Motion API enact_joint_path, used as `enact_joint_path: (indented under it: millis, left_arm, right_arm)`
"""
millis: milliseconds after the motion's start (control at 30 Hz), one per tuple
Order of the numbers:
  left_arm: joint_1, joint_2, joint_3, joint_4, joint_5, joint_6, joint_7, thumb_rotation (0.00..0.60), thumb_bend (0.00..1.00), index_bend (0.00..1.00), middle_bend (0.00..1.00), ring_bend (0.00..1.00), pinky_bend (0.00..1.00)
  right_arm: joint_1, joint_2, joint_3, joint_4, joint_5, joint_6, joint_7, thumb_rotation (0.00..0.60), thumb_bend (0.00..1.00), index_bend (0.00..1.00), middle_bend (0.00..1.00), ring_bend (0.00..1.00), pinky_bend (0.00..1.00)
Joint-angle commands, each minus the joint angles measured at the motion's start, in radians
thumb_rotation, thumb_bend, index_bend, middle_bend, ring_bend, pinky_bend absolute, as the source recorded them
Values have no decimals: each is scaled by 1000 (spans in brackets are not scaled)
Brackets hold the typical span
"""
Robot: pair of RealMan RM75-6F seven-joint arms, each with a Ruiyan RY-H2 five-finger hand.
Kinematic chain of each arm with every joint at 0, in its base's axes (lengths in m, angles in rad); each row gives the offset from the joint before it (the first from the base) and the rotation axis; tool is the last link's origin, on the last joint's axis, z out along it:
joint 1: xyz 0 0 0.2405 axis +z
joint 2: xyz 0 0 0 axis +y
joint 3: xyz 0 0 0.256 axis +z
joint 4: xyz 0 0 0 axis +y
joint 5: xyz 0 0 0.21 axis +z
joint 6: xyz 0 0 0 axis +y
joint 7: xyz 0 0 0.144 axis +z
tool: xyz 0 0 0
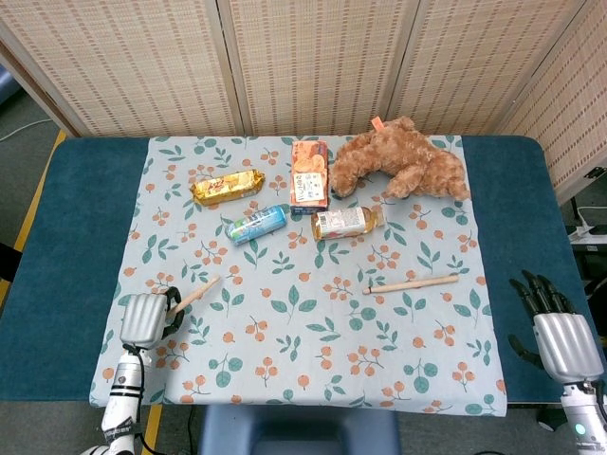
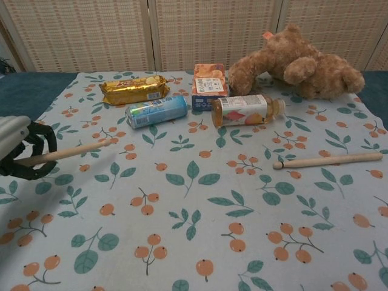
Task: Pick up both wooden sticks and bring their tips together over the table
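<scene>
My left hand point(image 1: 147, 318) point(image 2: 21, 148) grips one wooden stick point(image 1: 195, 295) point(image 2: 66, 152) at its near end. That stick is lifted off the floral cloth and points right and away from me. The second wooden stick point(image 1: 412, 283) point(image 2: 328, 160) lies flat on the cloth at the right, untouched. My right hand point(image 1: 558, 329) hangs over the table's bare right end in the head view, fingers spread, holding nothing; the chest view does not show it.
Along the back of the cloth point(image 1: 313, 351) lie a gold snack pack point(image 1: 228, 186), a blue can point(image 1: 257, 224), an orange box point(image 1: 309, 174), a tipped bottle point(image 1: 344, 223) and a brown teddy bear point(image 1: 403, 159). A woven screen stands behind the table.
</scene>
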Motion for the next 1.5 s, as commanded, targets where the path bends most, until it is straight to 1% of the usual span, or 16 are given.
enact_joint_path:
  millis: [33, 100, 200, 333, 467, 533, 667, 767, 800, 900, 1000, 1200, 1300, 1500]
  left_arm:
    - [-7, 89, -38, -87, 39, 14, -46, 600, 404, 683, 859, 979, 1000]
    - [-15, 133, -56, -111, 51, 11, -53, 600, 404, 684, 860, 980, 1000]
    - [-20, 178, -75, -135, 57, 10, -63, 600, 404, 684, 861, 979, 1000]
    - [-22, 216, -106, -170, 40, 6, -99, 600, 403, 685, 863, 980, 1000]
    - [-36, 247, -142, -195, 31, -4, -138, 600, 403, 686, 864, 980, 1000]
    - [-44, 259, -159, -202, 26, -8, -153, 600, 403, 686, 864, 980, 1000]
    - [-58, 286, -200, -218, 18, -8, -195, 600, 403, 687, 864, 980, 1000]
    - [-61, 289, -220, -223, 15, 5, -222, 600, 404, 687, 864, 981, 1000]
    - [-62, 289, -228, -223, 12, 8, -241, 600, 404, 686, 864, 982, 1000]
    - [-66, 297, -246, -227, -2, 0, -290, 600, 402, 686, 864, 983, 1000]
    - [-69, 307, -253, -235, 0, 2, -314, 600, 402, 687, 864, 983, 1000]
    - [-79, 313, -253, -239, 4, 3, -311, 600, 402, 686, 864, 983, 1000]
    - [-83, 314, -250, -236, 0, 0, -308, 600, 402, 686, 864, 983, 1000]
    - [-82, 315, -237, -235, -6, -1, -306, 600, 403, 686, 864, 983, 1000]
  right_arm:
    - [29, -23, 17, 33, 36, -48, 14, 600, 203, 177, 97, 92, 438]
    - [50, -30, 19, 50, 58, -95, 23, 600, 203, 181, 105, 117, 473]
    - [68, -39, 18, 65, 63, -127, 27, 600, 203, 183, 111, 143, 481]
    - [87, -70, 22, 106, 51, -136, 34, 600, 203, 208, 153, 197, 481]
    - [126, -99, 29, 154, 51, -180, 29, 600, 203, 217, 167, 212, 482]
    - [145, -116, 34, 181, 55, -202, 27, 600, 203, 222, 167, 240, 508]
    - [193, -175, 52, 272, 63, -247, 27, 600, 203, 249, 182, 349, 628]
    - [227, -223, 65, 342, 60, -269, 43, 600, 203, 286, 217, 521, 763]
    - [243, -245, 70, 378, 57, -279, 52, 600, 203, 306, 234, 598, 830]
    - [287, -297, 76, 462, 49, -320, 73, 600, 203, 331, 251, 687, 926]
    - [334, -340, 78, 532, 51, -382, 91, 600, 203, 332, 251, 724, 958]
    - [413, -423, 63, 650, 58, -507, 116, 600, 203, 341, 256, 767, 989]
    - [437, -463, 55, 694, 50, -529, 126, 600, 204, 358, 268, 779, 996]
    - [463, -525, 46, 760, 25, -513, 153, 600, 205, 421, 311, 810, 1000]
